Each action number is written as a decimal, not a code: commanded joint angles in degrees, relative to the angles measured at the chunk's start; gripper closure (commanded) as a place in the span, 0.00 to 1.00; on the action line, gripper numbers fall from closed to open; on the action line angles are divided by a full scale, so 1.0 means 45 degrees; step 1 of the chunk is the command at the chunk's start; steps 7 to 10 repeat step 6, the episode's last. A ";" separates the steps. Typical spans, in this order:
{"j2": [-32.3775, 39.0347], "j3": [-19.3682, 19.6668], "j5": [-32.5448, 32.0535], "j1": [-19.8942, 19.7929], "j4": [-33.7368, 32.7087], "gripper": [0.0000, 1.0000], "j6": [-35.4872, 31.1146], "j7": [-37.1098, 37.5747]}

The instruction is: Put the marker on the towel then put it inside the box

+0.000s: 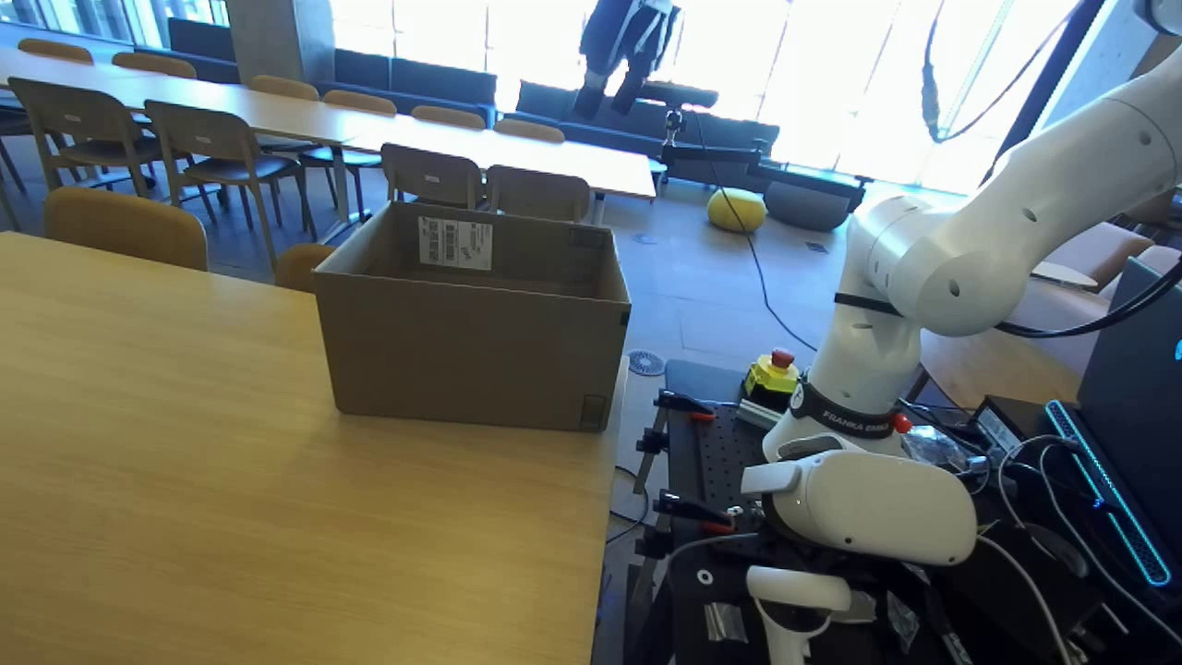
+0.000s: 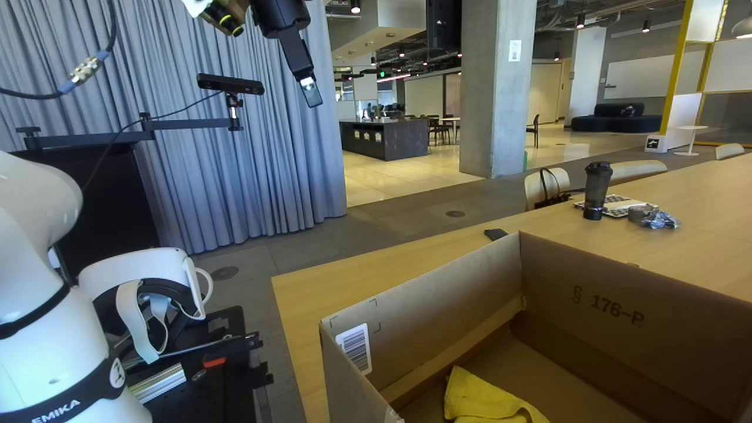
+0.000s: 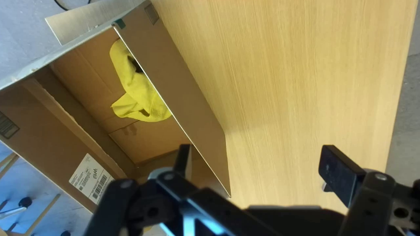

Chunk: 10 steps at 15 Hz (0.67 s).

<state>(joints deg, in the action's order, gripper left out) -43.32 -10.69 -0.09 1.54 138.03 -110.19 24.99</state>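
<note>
As I look down through the wrist camera, the box (image 3: 187, 105) takes up much of the left — open-topped, with a white label (image 3: 91, 178) on the inside of one long wall. Further right, the towel (image 3: 141, 95) lies crumpled in the bottom, partly hidden by the opposite wall. A dark patch (image 3: 136, 65) shows at the towel's edge, and I cannot tell whether that is the marker or shadow. Next is my gripper (image 3: 261, 160), jaws spread wide and empty, with box wall and table (image 3: 295, 82) showing between them. That table runs on to the right, grey floor (image 3: 407, 98) past its edge. In an exterior view, from the left, I see the white arm (image 2: 53, 364), then a headset (image 2: 138, 261), then my gripper high above the table — then the box standing on it, with a dark bottle (image 2: 596, 191) upright beyond.
</note>
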 commanded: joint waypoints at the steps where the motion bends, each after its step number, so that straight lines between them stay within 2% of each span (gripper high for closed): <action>1: -0.0541 -0.0429 0.0262 -0.0143 0.1280 0.00 -0.1550 0.0645; 5: -0.0622 -0.0590 0.0334 0.0120 0.2214 0.00 -0.2270 0.0537; 6: -0.0115 -0.0574 0.0100 -0.0117 0.1612 0.00 -0.1626 0.0449; 10: -0.0115 -0.0574 0.0100 -0.0117 0.1612 0.00 -0.1626 0.0449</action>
